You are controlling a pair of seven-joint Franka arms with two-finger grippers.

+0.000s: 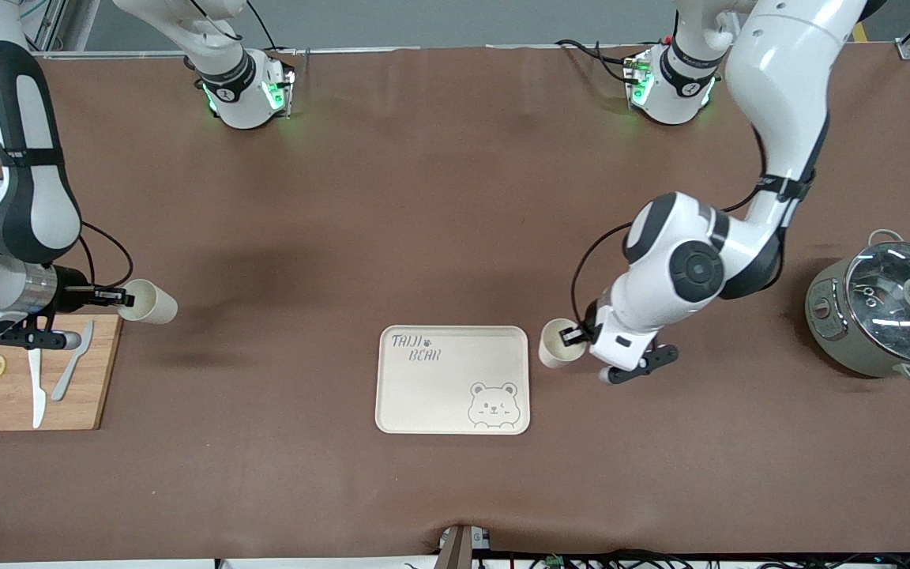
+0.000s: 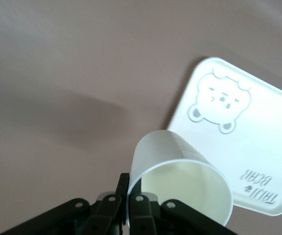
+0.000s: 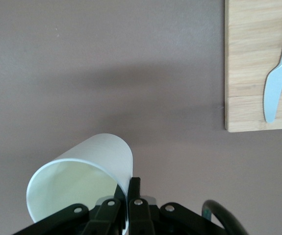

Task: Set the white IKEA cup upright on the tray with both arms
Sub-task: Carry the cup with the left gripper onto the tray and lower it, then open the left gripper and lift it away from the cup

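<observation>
Pinching one white cup by its rim, left gripper beside tray | right gripper clamps another cup (above table, beside cutting board).

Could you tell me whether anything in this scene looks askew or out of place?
No: each cup is held roughly upright, mouth up. The left pincer grips one white cup by its rim beside the tray; the right pincer holds another cup near the cutting board. Nothing looks spilled or damaged.
</observation>
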